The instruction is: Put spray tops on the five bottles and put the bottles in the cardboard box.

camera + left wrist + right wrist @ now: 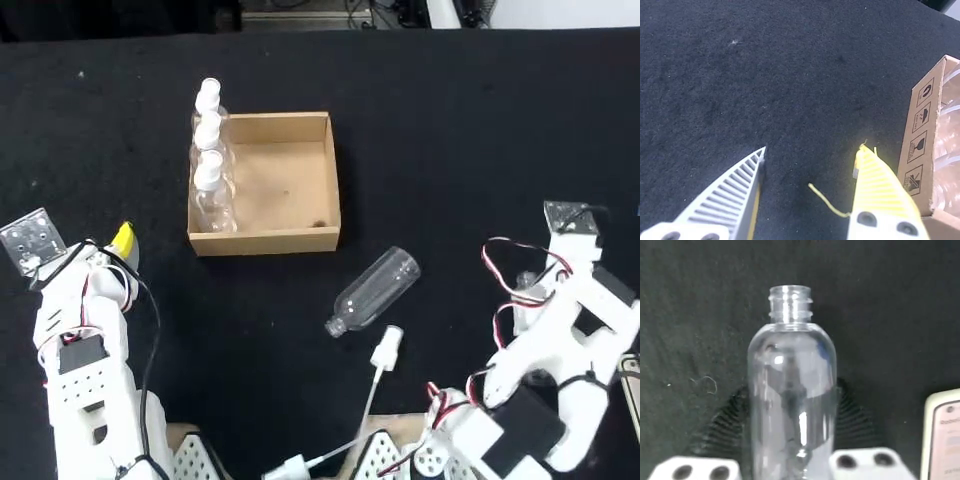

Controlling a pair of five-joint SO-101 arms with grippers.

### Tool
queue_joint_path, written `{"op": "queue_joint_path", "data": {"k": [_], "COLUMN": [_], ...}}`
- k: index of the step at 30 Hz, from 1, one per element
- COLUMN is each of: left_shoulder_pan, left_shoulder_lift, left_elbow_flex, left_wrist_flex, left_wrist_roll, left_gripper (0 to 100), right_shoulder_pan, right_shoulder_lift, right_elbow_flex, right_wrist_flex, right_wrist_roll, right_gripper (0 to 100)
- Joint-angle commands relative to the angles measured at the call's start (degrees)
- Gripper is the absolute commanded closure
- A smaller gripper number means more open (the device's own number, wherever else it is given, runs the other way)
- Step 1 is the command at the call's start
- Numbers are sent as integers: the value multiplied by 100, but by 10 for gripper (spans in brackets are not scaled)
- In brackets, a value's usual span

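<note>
**Uncapped bottle in right grip; two tops unfitted**

Right gripper (791, 390) grasps a clear bottle (790, 340) across its body, with the threaded neck bare. Left gripper (812, 148) is spread and empty, beside the cardboard box (300, 240). Three capped bottles (210, 185) stand along one inner wall. A loose bottle (372, 290) lies on its side between the box and the right arm, with a spray top (386, 347) near its neck. A second spray top (288, 467) lies at the near edge. Bottles judged light, thin-walled, smooth and liable to roll: grip mid-body, neck free.
</note>
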Motion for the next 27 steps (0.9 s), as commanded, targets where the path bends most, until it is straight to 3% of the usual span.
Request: {"op": "queue_joint_path", "data": {"k": [1,4,13,23,27], "left_shoulder_pan": [4,4,4,4,4], "left_shoulder_lift": [-88,-88,-88,-88,-88], "left_elbow_flex": [-75,-75,-75,-75,-75], "left_wrist_flex": [-105,-97,-105,-114,-114], "left_wrist_roll": [9,9,9,9,9], "left_gripper": [752,752,752,752,752], "right_shoulder_pan": [105,79,88,360,431], "right_shoulder_lift": [40,66,119,787,1525], "right_elbow_flex": [-48,-251,-1727,-1798,-2035], "right_wrist_flex": [-62,149,1574,1600,1160], "right_wrist_roll": [70,70,475,448,123], "right_gripper": [765,701,695,698,698]}}
